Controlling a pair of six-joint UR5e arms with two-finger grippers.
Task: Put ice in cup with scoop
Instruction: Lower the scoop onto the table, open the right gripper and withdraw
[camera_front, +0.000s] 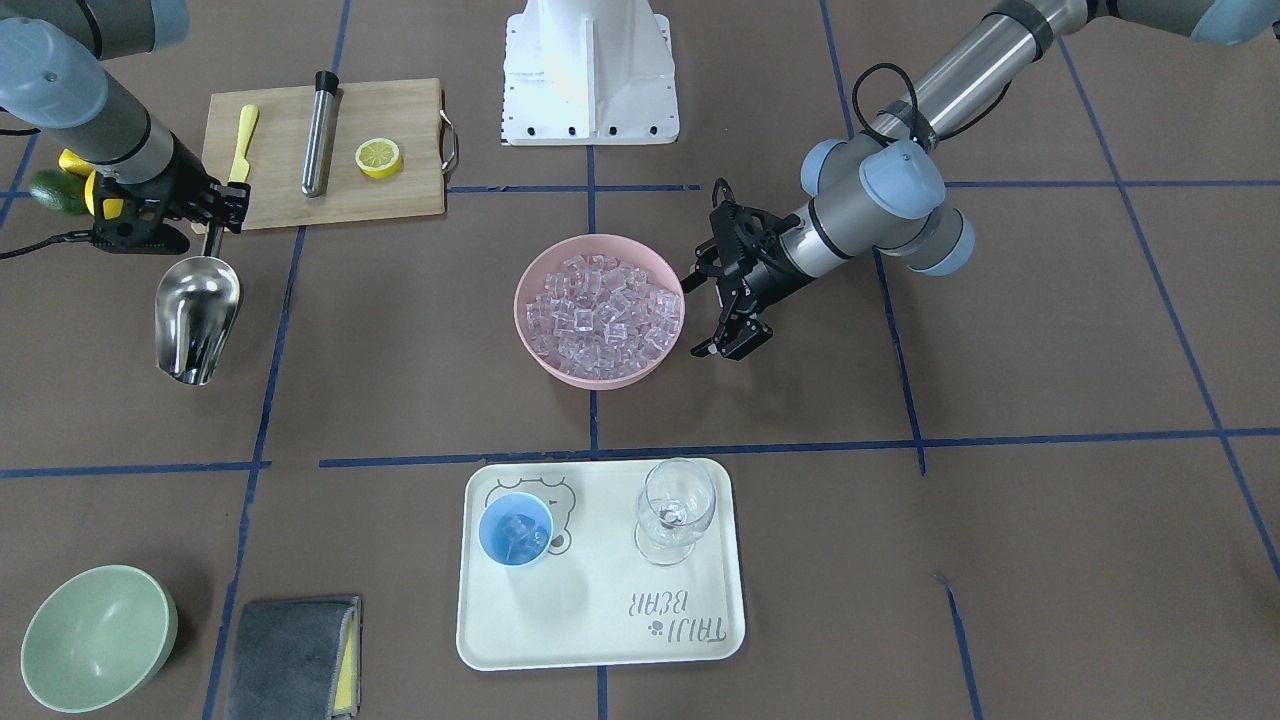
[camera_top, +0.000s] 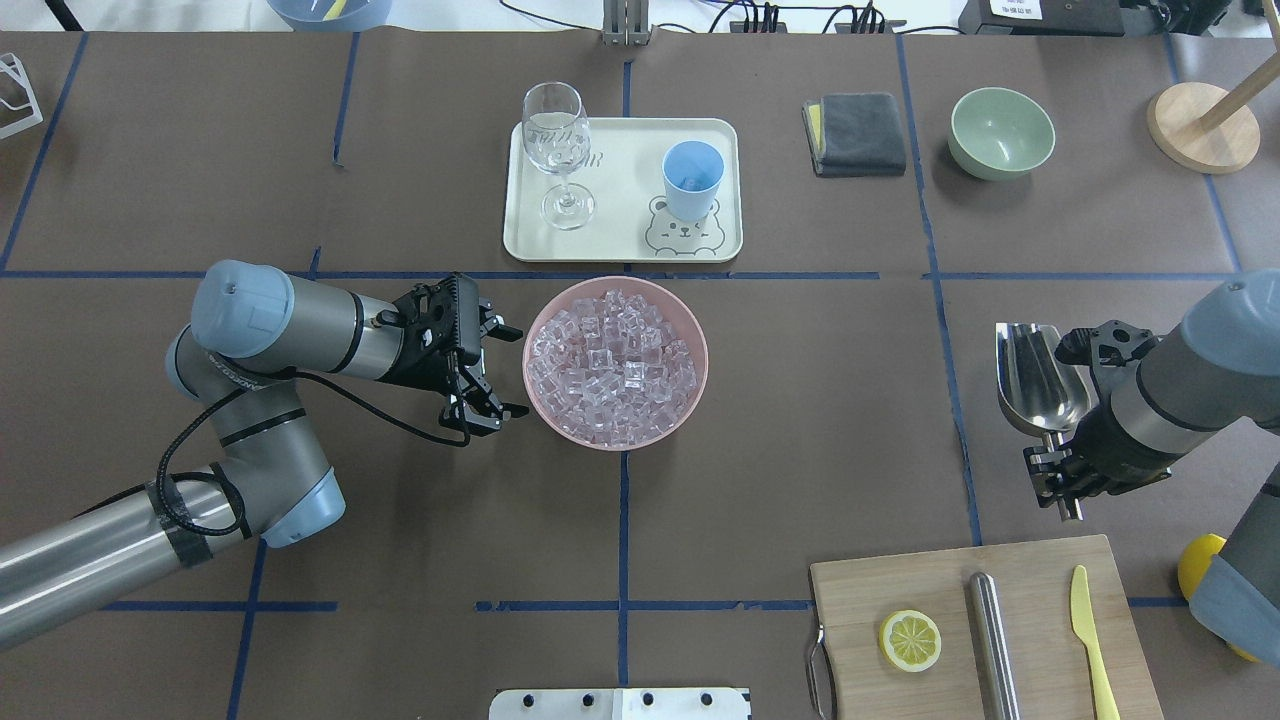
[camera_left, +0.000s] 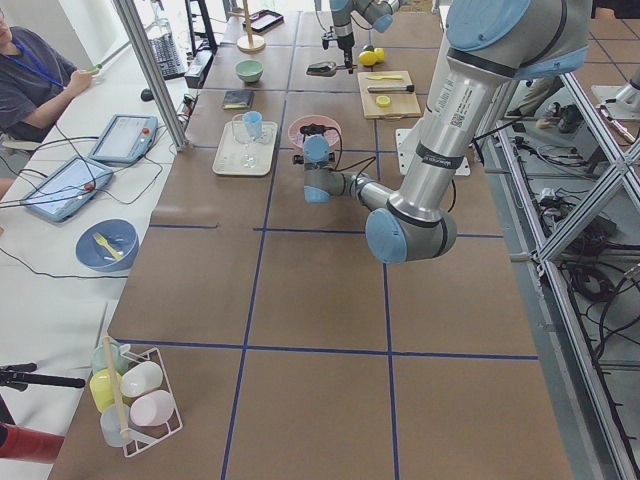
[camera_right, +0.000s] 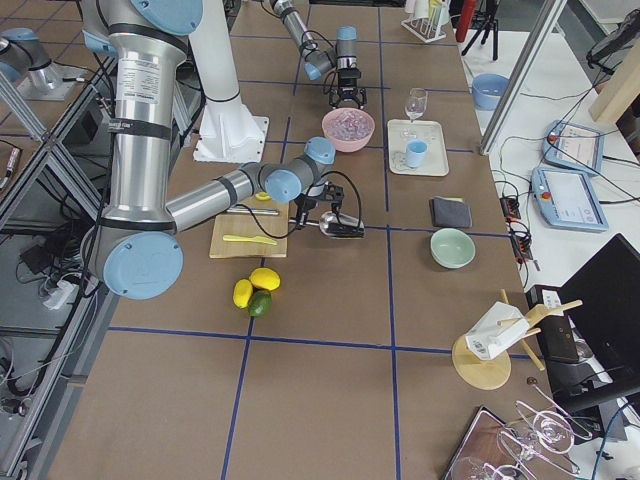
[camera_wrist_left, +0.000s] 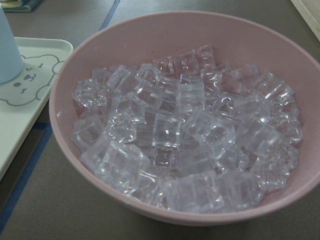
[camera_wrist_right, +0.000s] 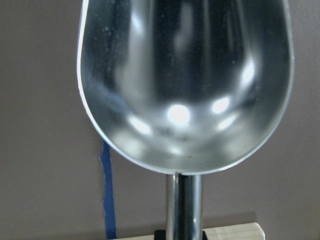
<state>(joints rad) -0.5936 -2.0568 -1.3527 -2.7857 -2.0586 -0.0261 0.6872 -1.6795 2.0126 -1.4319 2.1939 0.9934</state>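
The steel scoop (camera_top: 1035, 380) is empty, as the right wrist view (camera_wrist_right: 185, 85) shows. My right gripper (camera_top: 1057, 468) is shut on its handle and holds it low over the table's right side, trough pointing away from me. The ice (camera_top: 612, 360) fills a pink bowl (camera_top: 545, 410) at the table's middle. My left gripper (camera_top: 503, 372) is open and empty, just left of that bowl, jaws facing its rim. The light-blue cup (camera_top: 692, 178) stands on the cream tray (camera_top: 620, 245) beyond the bowl, with a few ice cubes inside (camera_front: 517, 533).
A clear stemmed glass (camera_top: 558, 150) stands on the tray's left part. A wooden board (camera_top: 900, 590) near my right arm bears a lemon half (camera_top: 910, 640), a steel cylinder (camera_top: 995, 640) and a yellow knife (camera_top: 1092, 640). A grey cloth (camera_top: 855, 133) and green bowl (camera_top: 1001, 132) lie far right.
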